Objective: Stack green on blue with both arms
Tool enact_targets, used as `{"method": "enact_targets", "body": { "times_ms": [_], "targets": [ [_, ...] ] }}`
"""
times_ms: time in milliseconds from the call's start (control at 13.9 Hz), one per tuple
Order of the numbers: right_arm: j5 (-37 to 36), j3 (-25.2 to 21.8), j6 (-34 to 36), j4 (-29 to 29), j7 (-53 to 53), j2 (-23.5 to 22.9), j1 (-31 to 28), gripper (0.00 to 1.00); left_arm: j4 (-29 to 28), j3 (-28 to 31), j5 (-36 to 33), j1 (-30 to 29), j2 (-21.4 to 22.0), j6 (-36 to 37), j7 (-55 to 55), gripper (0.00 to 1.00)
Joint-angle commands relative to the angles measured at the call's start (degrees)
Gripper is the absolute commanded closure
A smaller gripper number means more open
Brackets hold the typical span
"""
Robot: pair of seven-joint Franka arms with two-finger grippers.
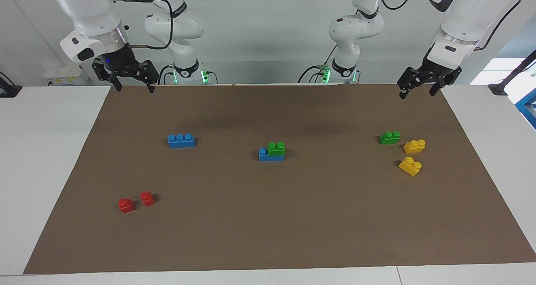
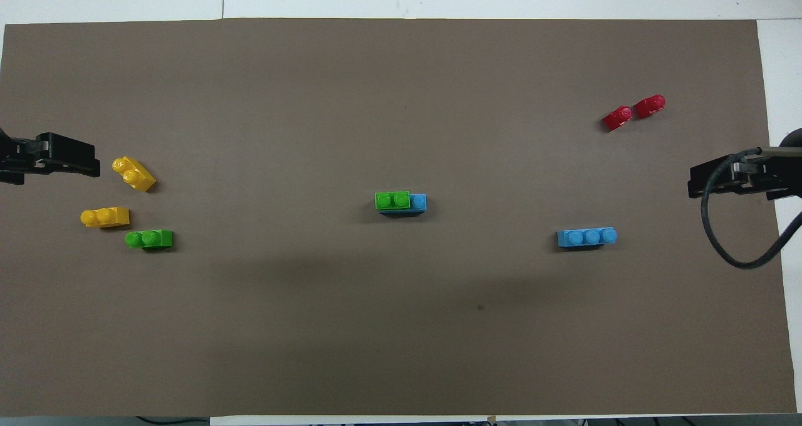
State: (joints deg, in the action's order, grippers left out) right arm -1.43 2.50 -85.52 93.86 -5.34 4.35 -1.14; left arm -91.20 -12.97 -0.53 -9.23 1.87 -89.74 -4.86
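Observation:
A green brick [image 1: 276, 148] sits on a blue brick [image 1: 271, 157] in the middle of the brown mat; the stack also shows in the overhead view, green [image 2: 392, 200] on blue [image 2: 418, 202]. A second green brick [image 1: 389, 137] [image 2: 149, 238] lies alone toward the left arm's end. A second blue brick [image 1: 181, 140] [image 2: 587, 237] lies alone toward the right arm's end. My left gripper [image 1: 418, 94] [image 2: 94, 166] is open and empty, raised over the mat's edge at its own end. My right gripper [image 1: 134, 87] [image 2: 690, 188] is open and empty, raised over the mat's edge at its end.
Two yellow bricks [image 1: 414, 146] [image 1: 410, 166] lie beside the loose green brick, a little farther from the robots. Two small red bricks [image 1: 126, 205] [image 1: 147, 198] lie toward the right arm's end, farther from the robots than the loose blue brick. The brown mat [image 1: 268, 226] covers the white table.

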Motion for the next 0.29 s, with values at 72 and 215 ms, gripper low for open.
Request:
{"method": "enact_targets", "body": {
  "times_ms": [72,215],
  "targets": [
    [0.38,0.40,1.05,0.89,0.41,1.10,-1.23,0.00,-1.09,0.58,0.88,0.61,1.39,0.61,0.29,0.00],
    [0.82,0.49,1.05,0.89,0.41,1.10,-1.15,0.00,-1.09,0.58,0.88,0.61,1.39,0.53,0.29,0.00]
  ]
}}
